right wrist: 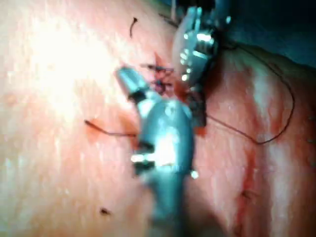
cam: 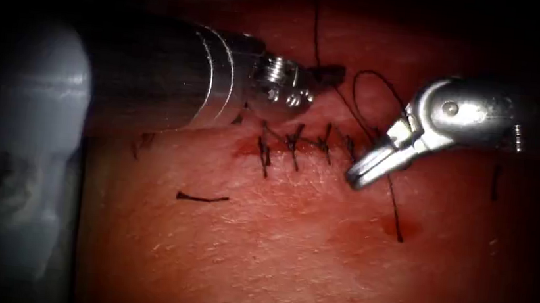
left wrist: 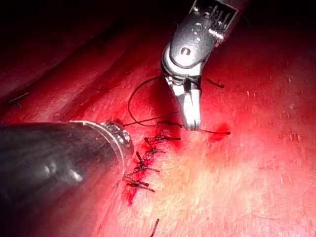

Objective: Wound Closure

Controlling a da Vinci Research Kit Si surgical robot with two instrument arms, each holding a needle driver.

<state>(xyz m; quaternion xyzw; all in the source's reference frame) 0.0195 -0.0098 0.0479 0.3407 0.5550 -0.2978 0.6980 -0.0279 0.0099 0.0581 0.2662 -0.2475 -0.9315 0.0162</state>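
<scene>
1. Tissue (cam: 286, 259) is lying under both tools, and its cut (cam: 303, 145) is running across the middle, already crossed by a row of dark stitches (cam: 293, 146).
2. Thread (cam: 372, 82) is rising from the right end of the cut, making a loop, and its free end is lying on the tissue below the cut, near a spot of red fluid (cam: 401, 229).
3. Right tool (cam: 363, 174) is resting its tip at the right end of the stitch row, touching the thread or just beside it; its jaws are looking closed, but I cannot tell if they are holding the thread.
4. Left tool (cam: 330, 75) is hovering just above the cut, near the rising thread; what its dark jaws are gripping I cannot tell.
5. I cannot make out the needle.
6. Judging from this, the work is at the thread-handling stage after the last stitch; the next move is calling for a sure grip on the thread.
7. One cut end of thread (cam: 203, 198) is lying left, below the cut.
</scene>
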